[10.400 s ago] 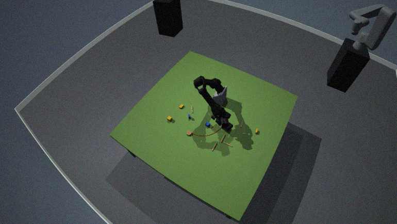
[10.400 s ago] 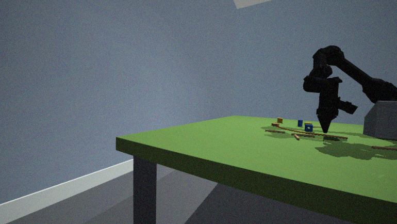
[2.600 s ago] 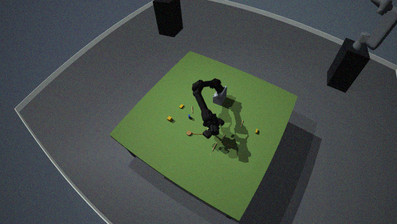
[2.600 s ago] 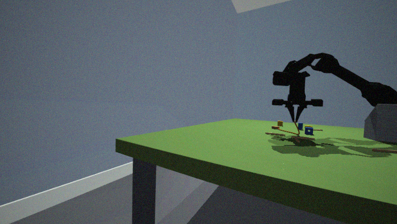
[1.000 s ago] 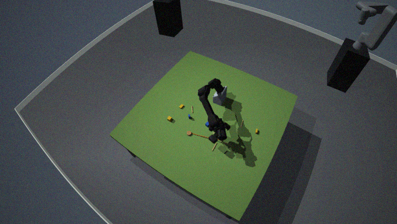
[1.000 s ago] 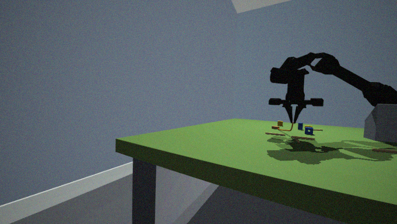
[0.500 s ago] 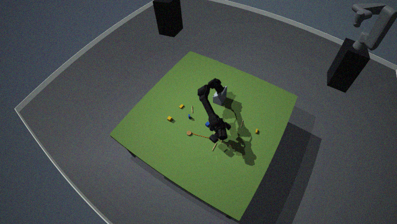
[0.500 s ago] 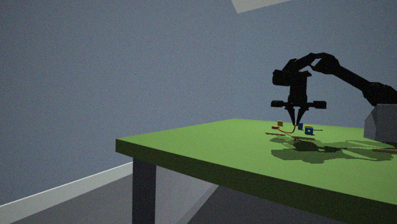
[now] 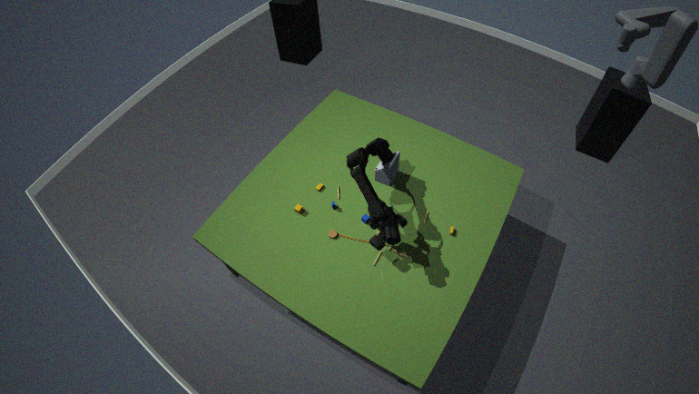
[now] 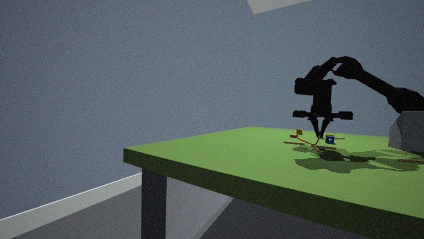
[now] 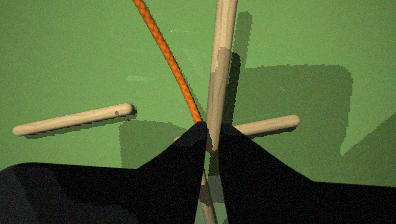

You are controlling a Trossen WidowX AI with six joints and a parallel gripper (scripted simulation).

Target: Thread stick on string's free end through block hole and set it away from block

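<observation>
My gripper (image 10: pixel 319 136) (image 11: pixel 212 131) points down, a little above the table, shut on a pale wooden stick (image 11: pixel 223 35). The stick reaches up the wrist view; its near end lies between the fingertips. The orange string (image 9: pixel 353 239) (image 10: pixel 305 141) (image 11: pixel 168 55) runs from the round button (image 9: pixel 333 234) (image 10: pixel 293 135) along the table and rises to the fingertips. Its join to the stick is hidden. The blue block (image 9: pixel 365 218) (image 10: pixel 327 141) stands close by, its round hole visible in the exterior view. The stick is outside the block.
Loose sticks (image 9: pixel 378 258) (image 11: pixel 75 120) (image 11: pixel 272 125) lie under and around the gripper. Another stick (image 9: pixel 426 217) lies to the right in the top view. A small blue piece (image 9: pixel 333 205) and yellow pieces (image 9: pixel 298 209) (image 9: pixel 319 186) (image 9: pixel 452 230) are farther out. The grey arm base (image 9: pixel 386 171) stands behind.
</observation>
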